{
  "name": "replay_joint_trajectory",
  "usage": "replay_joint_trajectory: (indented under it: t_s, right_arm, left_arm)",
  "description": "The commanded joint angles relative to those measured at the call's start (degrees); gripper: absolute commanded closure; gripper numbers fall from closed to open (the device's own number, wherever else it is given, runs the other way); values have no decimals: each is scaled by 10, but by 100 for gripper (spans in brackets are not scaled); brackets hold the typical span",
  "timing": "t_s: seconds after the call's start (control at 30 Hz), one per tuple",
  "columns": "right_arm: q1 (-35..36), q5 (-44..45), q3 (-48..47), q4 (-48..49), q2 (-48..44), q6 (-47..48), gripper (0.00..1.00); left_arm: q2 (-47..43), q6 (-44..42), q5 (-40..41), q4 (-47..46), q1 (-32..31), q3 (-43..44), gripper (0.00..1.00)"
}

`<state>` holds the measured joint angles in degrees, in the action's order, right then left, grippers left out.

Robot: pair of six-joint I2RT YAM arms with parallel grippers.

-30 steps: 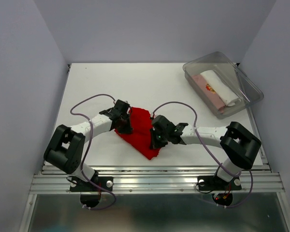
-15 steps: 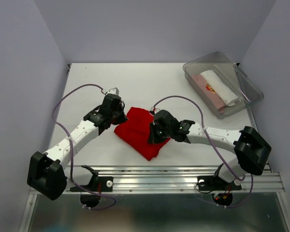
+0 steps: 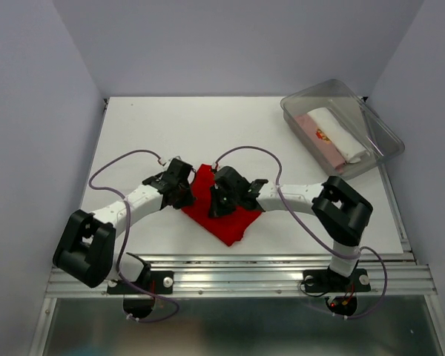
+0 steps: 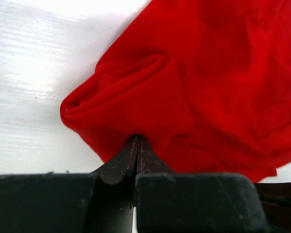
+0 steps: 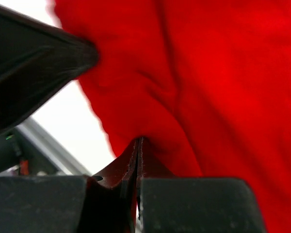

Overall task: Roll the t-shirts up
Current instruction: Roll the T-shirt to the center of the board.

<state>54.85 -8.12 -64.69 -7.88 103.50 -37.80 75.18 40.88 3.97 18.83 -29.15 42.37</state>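
Two grippers, both pinched shut on one red t-shirt. The left gripper has its jaws pressed together with only a hairline between them, and the cloth gathers into the tips. A rolled-up fold lies just ahead and to the left of those fingers, and the rest spreads ahead and to the right.

The right gripper is closed the same way, with creases of the shirt running into its tips. The cloth fills the space ahead and to the right, and the other gripper's black body sits close at upper left.

From above, the left gripper and right gripper sit near each other on the shirt's far half, and its pointed corner lies toward the arm bases.

Three shirts in all: well beyond the right fingers, one clear bin holds a white roll beside a pale pink roll with small red print.

One white table carries everything, with a metal rail at its near edge and pale lavender walls on three sides.
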Motion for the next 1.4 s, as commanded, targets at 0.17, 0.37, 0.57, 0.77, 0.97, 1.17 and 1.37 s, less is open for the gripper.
replay_joint_trajectory:
  t_s: [0.17, 0.37, 0.57, 0.77, 0.97, 1.17, 1.37]
  right_arm:
    - [5, 78, 34, -10, 1, -14, 99]
    - [5, 96, 66, -30, -117, -4, 99]
    - [5, 88, 111, -49, -201, -26, 99]
    - [32, 36, 148, -1, -178, -65, 98]
    - [32, 78, 176, -14, -140, -76, 98]
    - [32, 93, 178, -45, -130, -34, 98]
    - [69, 154, 68, -159, -138, 38, 91]
  left_arm:
    - [46, 3, 27, -28, 1, 30, 100]
    - [-34, 1, 53, 8, 1, 47, 100]
    - [-36, -3, 61, 2, 1, 39, 100]
    - [22, 9, 32, -42, 2, 13, 100]
    - [80, 18, 30, -56, 2, 3, 100]
    - [38, 0, 57, -23, 2, 35, 100]
    - [-27, -8, 123, 61, 3, 116, 100]
